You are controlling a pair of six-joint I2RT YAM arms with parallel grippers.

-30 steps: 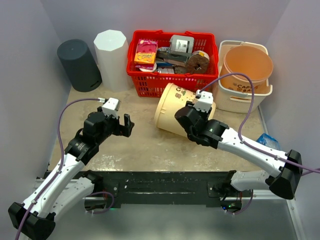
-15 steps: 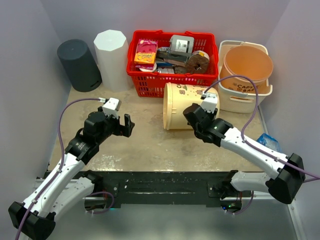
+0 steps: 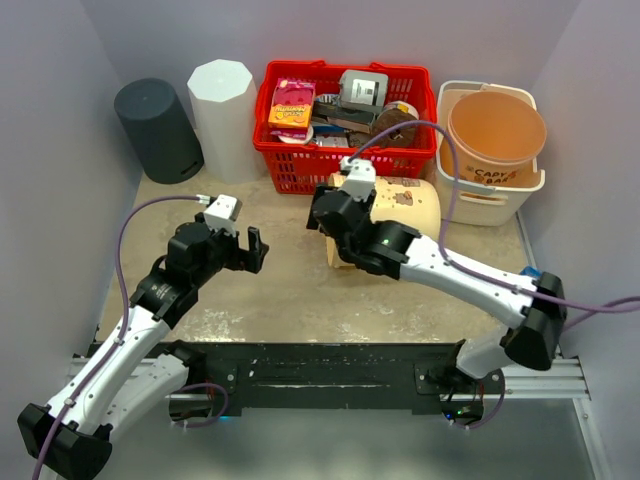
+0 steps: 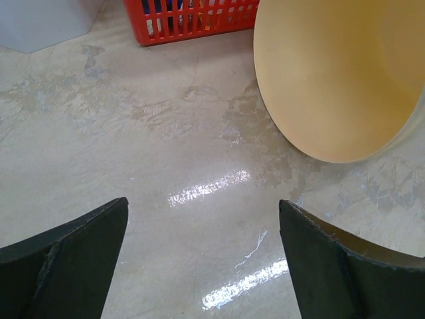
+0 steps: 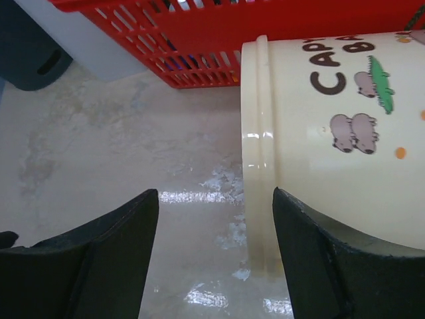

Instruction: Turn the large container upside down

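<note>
While the large container (image 3: pixel 405 205) lies sideways, right gripper (image 5: pixel 214 199) low beside its rim, jaws apart, empty; left gripper (image 4: pixel 202 203) wide, empty

1. We see a pale, mottled table (image 3: pixel 290 295) across the middle of the frame.
2. Along its upper edge we count a dark grey cylinder (image 3: pixel 158 130), a white faceted canister (image 3: pixel 222 105), a red basket (image 3: pixel 300 168) and, upper right, a white tub (image 3: pixel 470 207).
3. At centre, the cream container (image 3: pixel 408 205) lies on its side, just below the basket.

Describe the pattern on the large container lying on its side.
Cream container with dark lettering, brown animals, a green shape, orange dots; best in right wrist view.
</note>
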